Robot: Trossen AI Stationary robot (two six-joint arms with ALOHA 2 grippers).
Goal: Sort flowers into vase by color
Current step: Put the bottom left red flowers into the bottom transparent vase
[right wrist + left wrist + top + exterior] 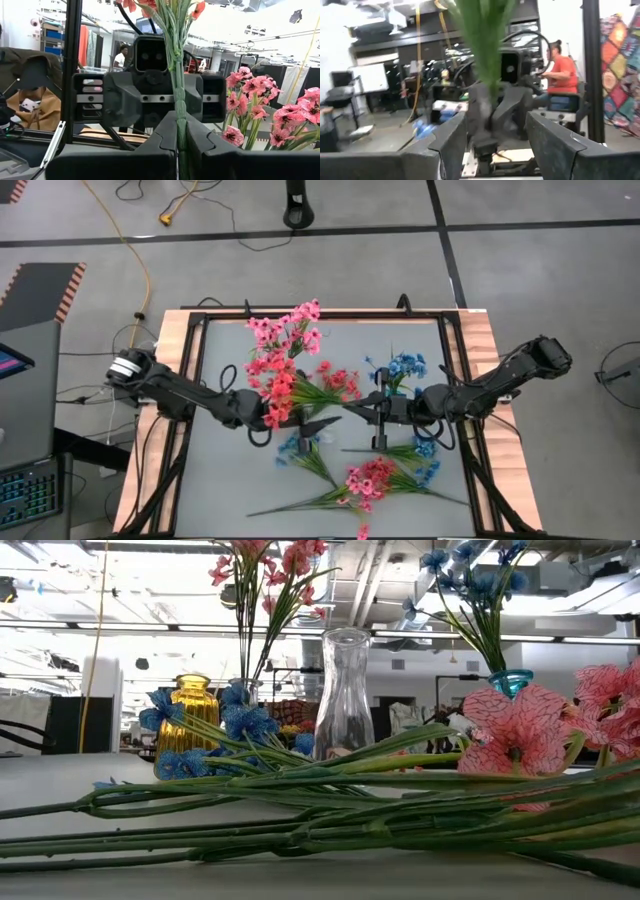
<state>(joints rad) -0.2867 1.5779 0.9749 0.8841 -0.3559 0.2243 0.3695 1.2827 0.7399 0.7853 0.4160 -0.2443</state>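
We take the coral-red spray (pixel 338 383) in the middle of the table (pixel 225 480) as our landmark. It is held upright above the table top.

Its coral-red flowers (pixel 268 380) reach left, beside the left arm. Beyond those flowers, toward the far edge, rises a bunch of pink flowers (pixel 290 330).

Just left of the spray we see the left gripper (pixel 318 423). In its own wrist view its fingers (pixel 452 142) stand released and well apart. The spray's green stem (pixel 485 45) shows blurred in the gap, and neither finger touches it.

The spray itself shows best in the right wrist view. Its thin green stem (pixel 179 85) runs straight up to the red blossoms.

Immediately right of the spray is the right gripper (pixel 358 408), which faces the left one. It is clenched on the stem, with both fingers (pixel 162 142) pressed against it.

Farther right of the spray, blue flowers (pixel 403 366) stand in a teal vase (pixel 510 683).

On the near side of the spray, more flowers lie loose on the table. They are a blue spray (pixel 297 445) and, to its right, a pink spray (pixel 370 478).
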